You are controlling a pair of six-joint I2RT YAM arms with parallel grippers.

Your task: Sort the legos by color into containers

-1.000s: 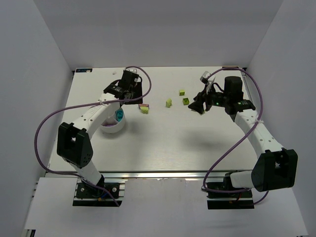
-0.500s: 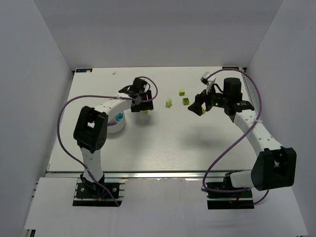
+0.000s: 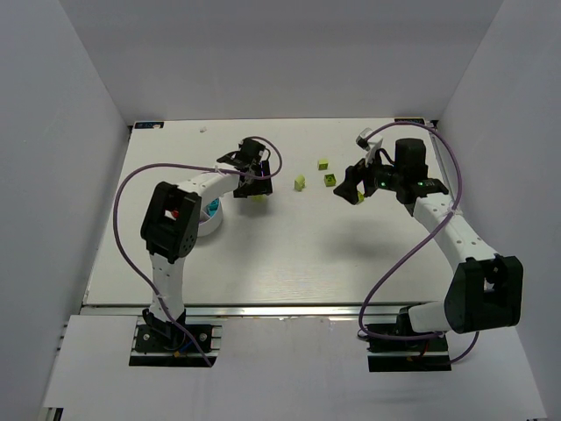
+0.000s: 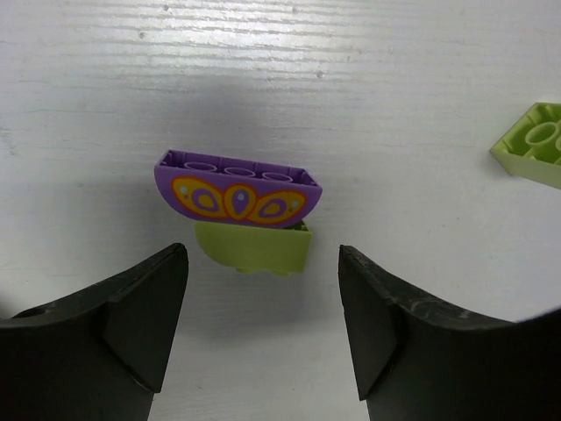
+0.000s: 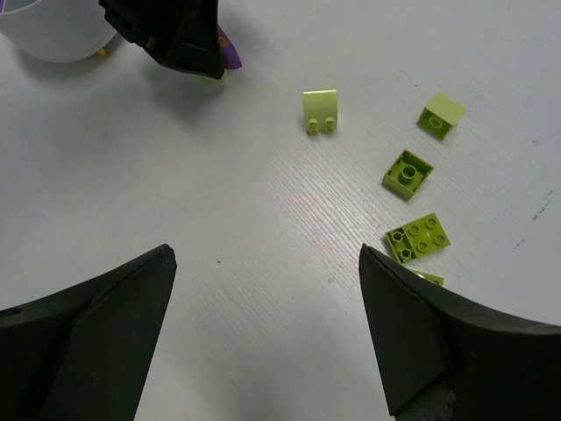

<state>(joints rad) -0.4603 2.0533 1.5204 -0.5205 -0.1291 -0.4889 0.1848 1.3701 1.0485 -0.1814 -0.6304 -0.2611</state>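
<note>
A purple-pink brick with an orange pattern (image 4: 237,187) sits stacked on a lime brick (image 4: 254,247) on the table. My left gripper (image 4: 263,329) is open and hangs just short of this pair, touching nothing; from above it (image 3: 256,182) is right of the white dish (image 3: 197,231). A teal brick (image 3: 213,208) lies in the dish. Several lime bricks (image 5: 319,112) (image 5: 441,116) (image 5: 408,173) (image 5: 419,238) lie loose mid-table. My right gripper (image 5: 263,338) is open and empty above the table near them; from above it (image 3: 352,189) is just right of them.
The left arm's gripper body (image 5: 175,39) and the dish's rim (image 5: 53,31) show at the top left of the right wrist view. Another lime brick (image 4: 533,145) lies at the right edge of the left wrist view. White walls enclose the table.
My left arm has moved down closer to the purple-and-lime pair. My right gripper has opened wider.
</note>
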